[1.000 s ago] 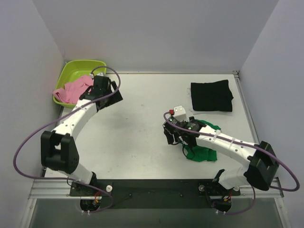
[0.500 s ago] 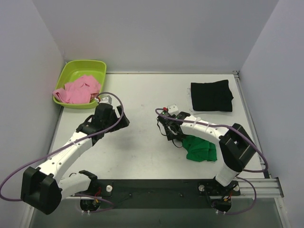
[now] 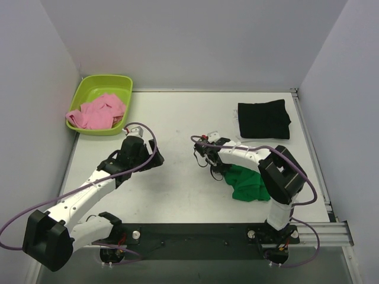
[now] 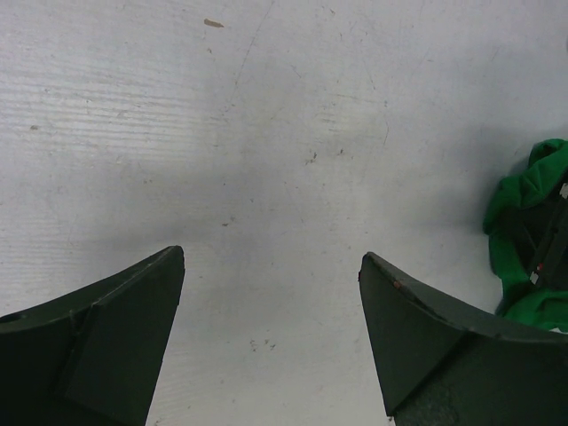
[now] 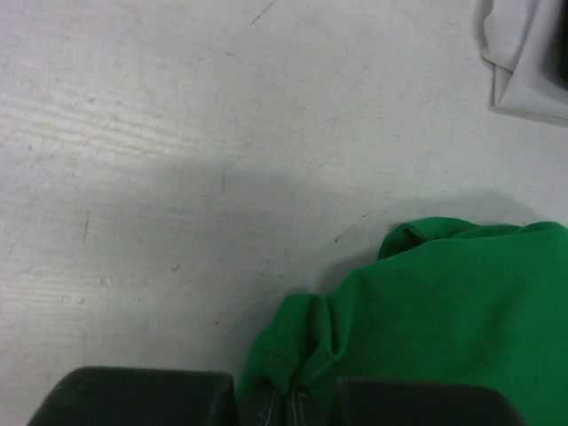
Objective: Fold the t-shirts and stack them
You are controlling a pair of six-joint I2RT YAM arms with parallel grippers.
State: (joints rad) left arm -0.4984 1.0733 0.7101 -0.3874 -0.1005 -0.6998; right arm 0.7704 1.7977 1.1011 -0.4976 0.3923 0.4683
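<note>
Right wrist: tool [image 5: 288, 404] seemingly pinches t-shirt [image 5: 444, 311].

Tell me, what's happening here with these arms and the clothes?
The right end effector is pinching an edge of the crumpled green t-shirt on the table. The left end effector hangs open over bare table, holding nothing. A black t-shirt lies folded at the far right; a pink t-shirt sits bunched in the lime tub.

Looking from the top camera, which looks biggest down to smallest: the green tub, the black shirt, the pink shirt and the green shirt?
1. Lime-green tub
2. Black shirt and pink shirt: about alike
3. Green shirt: bunched up and partly under the right arm, so unsure
</note>
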